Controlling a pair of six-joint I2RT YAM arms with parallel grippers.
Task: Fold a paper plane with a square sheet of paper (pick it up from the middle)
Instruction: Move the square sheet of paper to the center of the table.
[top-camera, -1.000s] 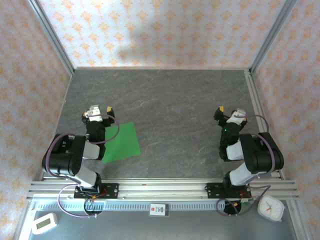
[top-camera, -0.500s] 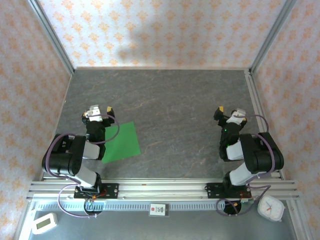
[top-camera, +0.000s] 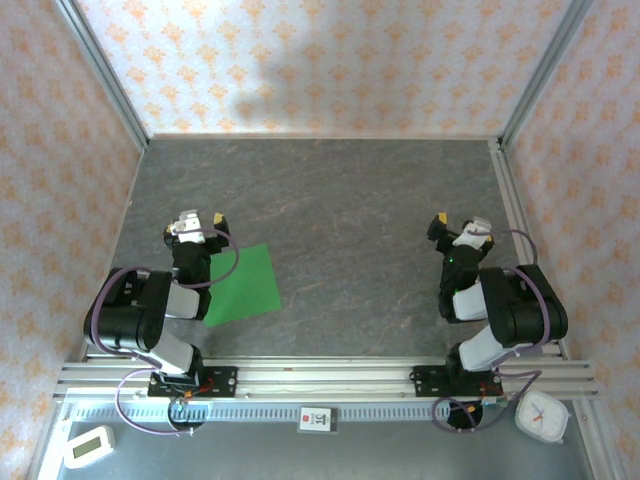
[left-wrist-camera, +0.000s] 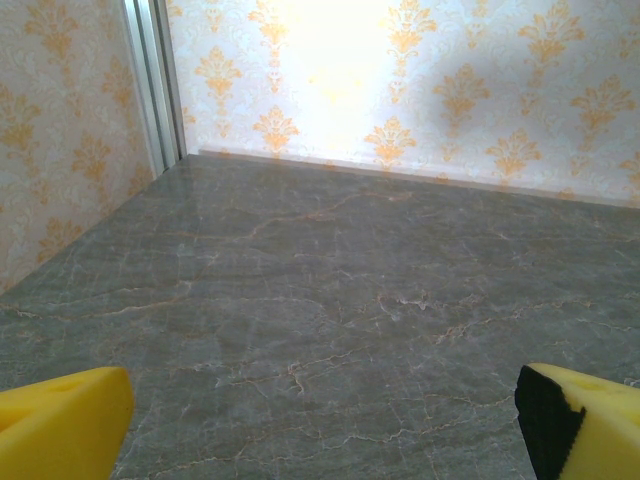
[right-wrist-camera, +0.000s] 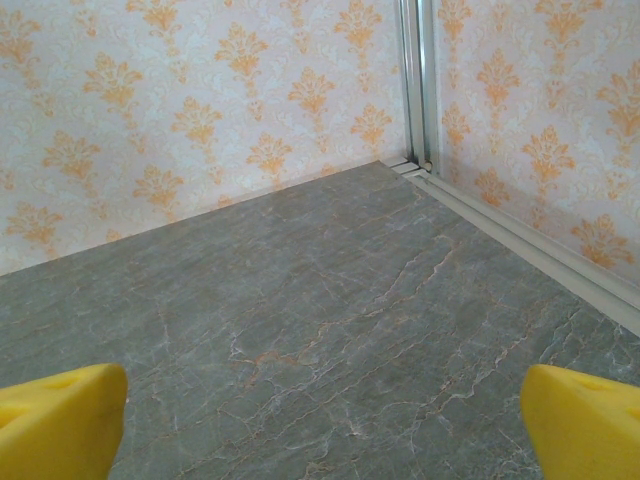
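Top external: paper (top-camera: 245, 283) near left claw (top-camera: 203, 220)

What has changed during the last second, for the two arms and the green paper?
Nothing visibly changed. The flat square sheet of bright green paper lies unfolded on the grey stone-patterned table by the left arm. The left gripper and the right gripper stay open, holding nothing.

Matt green sheet of paper (top-camera: 243, 283) on a smooth, faintly glossy stone-look table (top-camera: 350, 200); matt yellow plastic fingers (left-wrist-camera: 60, 420).
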